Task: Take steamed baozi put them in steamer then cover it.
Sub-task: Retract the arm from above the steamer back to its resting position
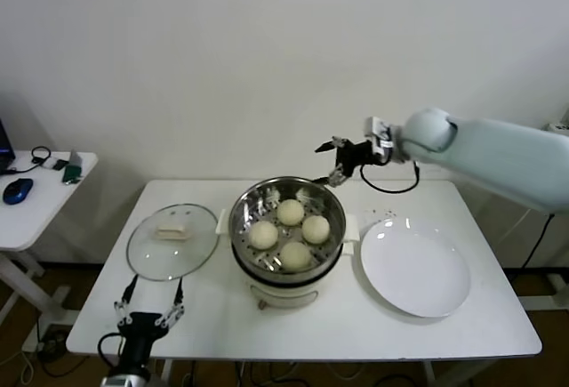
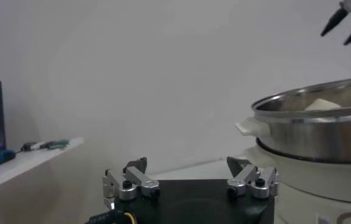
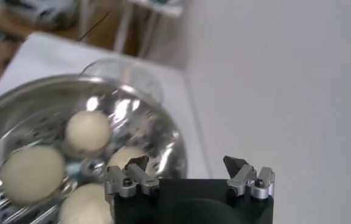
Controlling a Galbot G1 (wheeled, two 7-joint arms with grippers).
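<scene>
Several cream-white baozi (image 1: 291,213) lie on the perforated tray inside the shiny steamer (image 1: 244,209) at the table's middle; they also show in the right wrist view (image 3: 87,130). The glass cover (image 1: 151,257) with its cream block handle lies flat on the table, left of the steamer. My right gripper (image 1: 332,160) is open and empty, raised above the steamer's far right rim. My left gripper (image 1: 149,300) is open and empty, raised above the table's front left edge, just in front of the cover. In the left wrist view the steamer (image 2: 321,131) stands to one side.
An empty white plate (image 1: 415,267) lies right of the steamer. A small white side table (image 1: 40,200) with a mouse and cables stands at the far left. A wall runs close behind the table.
</scene>
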